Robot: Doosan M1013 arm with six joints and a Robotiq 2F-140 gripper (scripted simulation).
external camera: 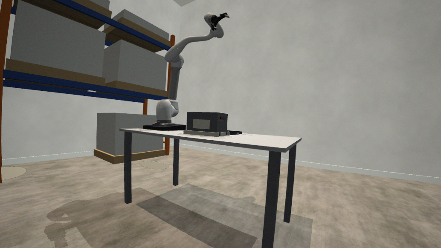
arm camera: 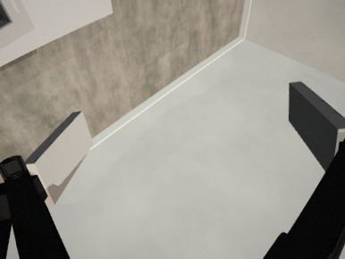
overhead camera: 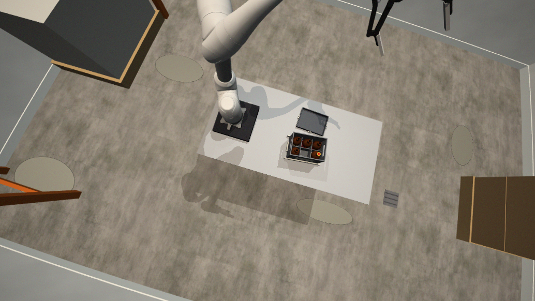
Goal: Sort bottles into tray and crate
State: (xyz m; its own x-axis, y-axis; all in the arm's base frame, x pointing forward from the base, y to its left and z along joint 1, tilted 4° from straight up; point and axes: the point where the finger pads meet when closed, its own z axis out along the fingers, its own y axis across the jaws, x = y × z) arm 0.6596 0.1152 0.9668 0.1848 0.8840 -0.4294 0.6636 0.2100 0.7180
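The counter (overhead camera: 347, 149) is a flat, matte white rectangle on four dark square legs, standing on a mottled grey-brown floor (overhead camera: 149, 242) with a concrete look. On it sits the crate (overhead camera: 291, 152), a dark boxy container with thin partition walls that split it into six cells in two rows of three. Five brown, round-bodied bottles stand in those cells: three in the far row (overhead camera: 307, 142) and two in the near row. One near-row bottle (overhead camera: 318, 153) shows a bright orange-red disc on top, and the other (overhead camera: 295, 151) does not; from this height it is not possible to say which of the five are capped. The middle near cell holds nothing visible.

Just beyond the crate lies the tray (overhead camera: 303, 113), a shallow dark rectangle with a thin raised rim and a smooth grey floor, with no bottles in it.

The smooth white arm (external camera: 172, 58) rises from a black square base plate (overhead camera: 253, 108) and reaches high above the counter. The jaws are spread wide and hold nothing, with one pale finger pad (arm camera: 60, 150) and one dark pad (arm camera: 312, 114) showing against the floor and wall
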